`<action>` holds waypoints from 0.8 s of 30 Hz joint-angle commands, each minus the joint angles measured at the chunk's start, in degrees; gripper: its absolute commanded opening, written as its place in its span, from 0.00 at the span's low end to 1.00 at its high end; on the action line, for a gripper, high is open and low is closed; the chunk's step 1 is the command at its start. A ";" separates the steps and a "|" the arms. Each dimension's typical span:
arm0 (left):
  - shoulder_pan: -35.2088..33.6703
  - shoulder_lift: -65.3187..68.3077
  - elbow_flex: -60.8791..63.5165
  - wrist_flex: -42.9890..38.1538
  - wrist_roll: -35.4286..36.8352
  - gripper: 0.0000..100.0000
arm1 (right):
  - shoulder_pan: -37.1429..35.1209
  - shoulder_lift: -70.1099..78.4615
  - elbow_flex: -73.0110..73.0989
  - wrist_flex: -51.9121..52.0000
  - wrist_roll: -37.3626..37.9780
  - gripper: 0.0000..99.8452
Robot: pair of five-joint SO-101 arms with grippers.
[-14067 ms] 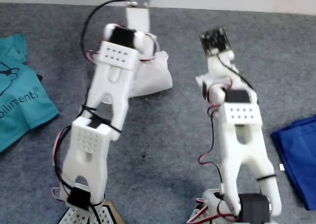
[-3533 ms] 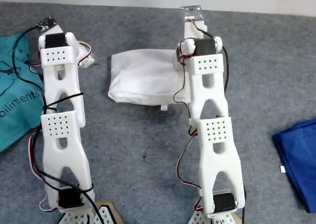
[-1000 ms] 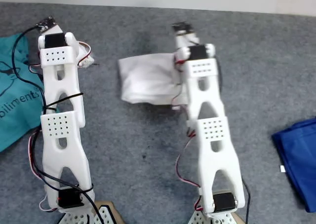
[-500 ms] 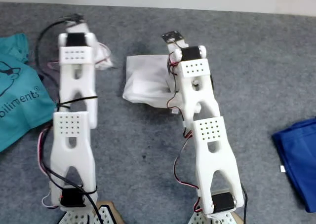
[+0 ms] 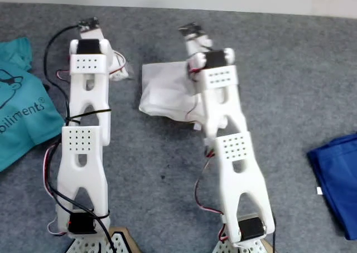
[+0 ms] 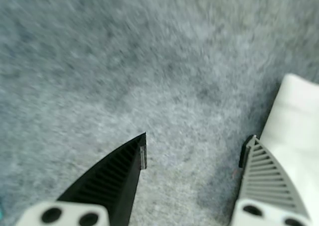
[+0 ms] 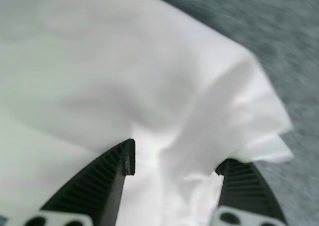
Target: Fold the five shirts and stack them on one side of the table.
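High view, L to R: a teal shirt (image 5: 22, 113) lies spread at the far left of the grey table (image 5: 162, 175), partly cut off by the frame. Just beside it the left arm (image 5: 83, 147) stretches straight out from its base, wrist up near the far edge.

Left wrist view: the left gripper (image 6: 194, 149) hangs over bare grey surface w/ jaws spread wide and nothing between them. The edge of the white shirt (image 6: 299, 111) sits just beside one finger.

In the high view that white shirt is mid-table between the two arms. It's rumpled and partly folded, and its right side is hidden under the right arm (image 5: 223, 113).

Right wrist view: the right gripper (image 7: 176, 161) is over the white cloth, jaws wide apart, w/ a bunched-up fold of fabric between them, not pinched.

Far right, a blue shirt (image 5: 337, 180) lies at the table edge, well apart from the white one, also cut off by the frame.
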 commanded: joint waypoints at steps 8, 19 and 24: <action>-3.12 -0.75 -3.03 -0.18 5.01 0.31 | -7.60 -8.13 -7.08 0.57 0.79 0.26; -1.36 -0.75 -2.95 -0.18 4.92 0.31 | -4.18 -8.75 -7.08 0.75 3.52 0.26; 4.53 0.22 -1.54 1.58 0.62 0.31 | 1.63 -8.22 -7.08 0.66 3.96 0.26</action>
